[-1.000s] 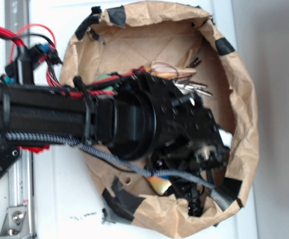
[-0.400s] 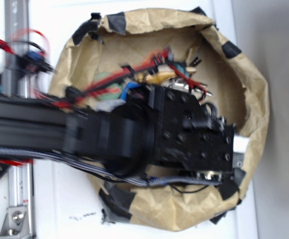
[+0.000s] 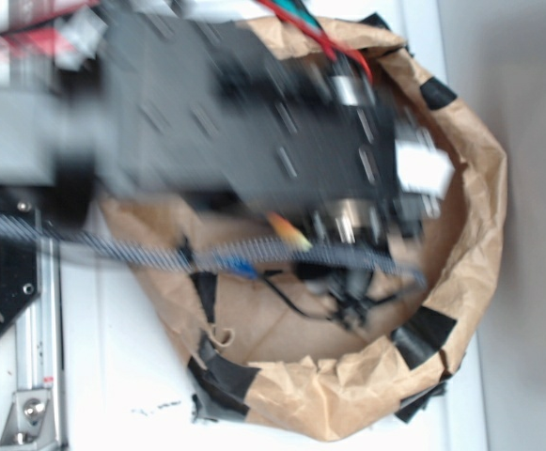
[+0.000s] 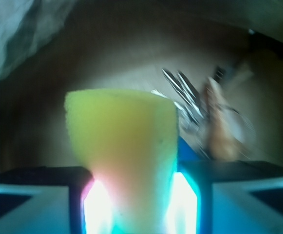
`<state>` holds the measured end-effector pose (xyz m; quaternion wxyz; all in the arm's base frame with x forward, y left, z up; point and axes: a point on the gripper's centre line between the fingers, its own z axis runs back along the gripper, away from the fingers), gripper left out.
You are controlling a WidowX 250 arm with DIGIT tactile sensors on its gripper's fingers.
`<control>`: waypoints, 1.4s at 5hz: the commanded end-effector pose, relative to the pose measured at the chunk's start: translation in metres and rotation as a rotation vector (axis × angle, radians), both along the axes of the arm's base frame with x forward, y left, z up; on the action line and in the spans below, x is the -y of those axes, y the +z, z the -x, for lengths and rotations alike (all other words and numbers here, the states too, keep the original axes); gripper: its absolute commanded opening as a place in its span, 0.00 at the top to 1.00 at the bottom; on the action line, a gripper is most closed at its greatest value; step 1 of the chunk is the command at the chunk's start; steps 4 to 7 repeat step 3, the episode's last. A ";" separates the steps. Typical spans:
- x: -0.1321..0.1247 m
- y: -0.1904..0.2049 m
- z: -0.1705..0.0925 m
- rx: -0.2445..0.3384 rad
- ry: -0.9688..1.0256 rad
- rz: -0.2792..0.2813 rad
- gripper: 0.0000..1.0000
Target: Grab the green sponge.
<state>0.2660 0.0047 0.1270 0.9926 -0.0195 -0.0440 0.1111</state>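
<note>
**Sponge pinched in the jaws as the arm swings up across the bag**

Since the frame a moment earlier, the arm [image 3: 207,113] has shifted toward the top of the exterior view and now blurs over the upper part of the brown paper bag [image 3: 470,254], baring the bag's lower floor.

Nearest the wrist camera, the gripper [image 4: 136,204] is clenched on the one green sponge [image 4: 124,146], which is really pale yellow. Its two fingers [image 4: 34,200] press its narrow lower end from either side. The sponge stands with its long axis running away from the jaws, its wider end pointing up in the wrist view.

Behind it lie a bunch of metal keys [image 4: 185,95], too blurred to count, and the bag's wall. In the exterior view the sponge is partly hidden under the arm.
</note>
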 end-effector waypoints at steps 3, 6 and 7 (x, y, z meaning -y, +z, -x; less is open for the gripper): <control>-0.015 0.057 0.034 0.084 0.042 -0.092 1.00; -0.015 0.057 0.034 0.084 0.042 -0.092 1.00; -0.015 0.057 0.034 0.084 0.042 -0.092 1.00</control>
